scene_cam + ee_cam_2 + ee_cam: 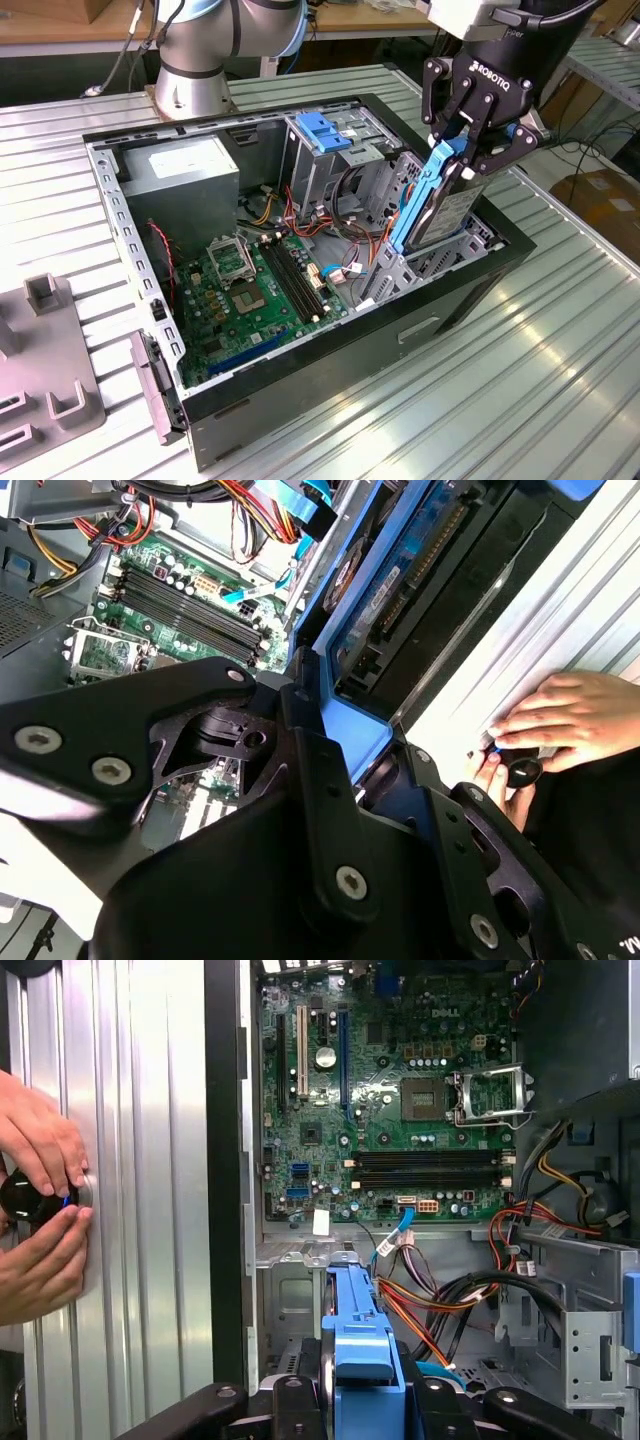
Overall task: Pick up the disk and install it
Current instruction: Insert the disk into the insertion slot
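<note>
Exterior view, left to right: grey fixture block [45, 375] sits on the ribbed metal table [530, 390] at the exterior view's lower left, outside the case. Open PC case [345, 365] lies on its side mid-frame, open face up. Inside it: power supply [180, 175] in the back corner toward the exterior view's left, motherboard [255, 290] flat on the floor with RAM slots and CPU socket, red/orange cables [292, 212] bundled just past it, then the tall metal cage [330, 170] with its blue tab [323, 131] on top. At the case's end toward the exterior view's right is the drive bay [468, 250], and the disk [447, 212] is part-way down in it. It stands on edge with its long axis steep, near vertical, top leaning slightly toward the exterior view's right. Blue rail runs along the edge nearest the motherboard, grey metal face toward the exterior view's right. The gripper [468, 150] comes in from above at the upper right. Its fingers [438, 112] are clamped on the disk's upper end, one each side, and the rest of the disk hangs below the fingertips into the bay. Can't tell if the lower end touches anything. In the first wrist view a person's hands [40, 1210] rest on the table outside the case wall, around a black knob [28, 1198].
</note>
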Controlling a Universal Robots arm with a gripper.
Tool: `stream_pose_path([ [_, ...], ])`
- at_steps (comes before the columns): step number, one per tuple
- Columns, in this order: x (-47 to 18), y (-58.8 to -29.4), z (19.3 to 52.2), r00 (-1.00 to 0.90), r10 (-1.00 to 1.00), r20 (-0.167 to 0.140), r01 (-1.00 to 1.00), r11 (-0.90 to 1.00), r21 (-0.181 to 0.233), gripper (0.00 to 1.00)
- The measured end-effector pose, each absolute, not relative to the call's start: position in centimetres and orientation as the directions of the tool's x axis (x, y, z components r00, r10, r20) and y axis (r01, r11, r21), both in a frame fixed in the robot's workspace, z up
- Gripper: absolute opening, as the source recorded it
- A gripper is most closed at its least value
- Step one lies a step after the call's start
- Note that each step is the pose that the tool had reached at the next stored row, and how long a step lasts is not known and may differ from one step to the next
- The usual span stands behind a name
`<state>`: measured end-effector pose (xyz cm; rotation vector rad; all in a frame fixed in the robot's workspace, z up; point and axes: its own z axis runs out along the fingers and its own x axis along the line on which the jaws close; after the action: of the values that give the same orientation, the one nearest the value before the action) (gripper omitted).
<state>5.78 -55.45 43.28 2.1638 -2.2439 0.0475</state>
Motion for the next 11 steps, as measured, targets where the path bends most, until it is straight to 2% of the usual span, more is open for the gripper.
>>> stream_pose_path([
  [11, 5.78, -55.50, 42.87, -0.036, -0.999, 0.038, -0.999, 0.036, -0.006, 0.37],
])
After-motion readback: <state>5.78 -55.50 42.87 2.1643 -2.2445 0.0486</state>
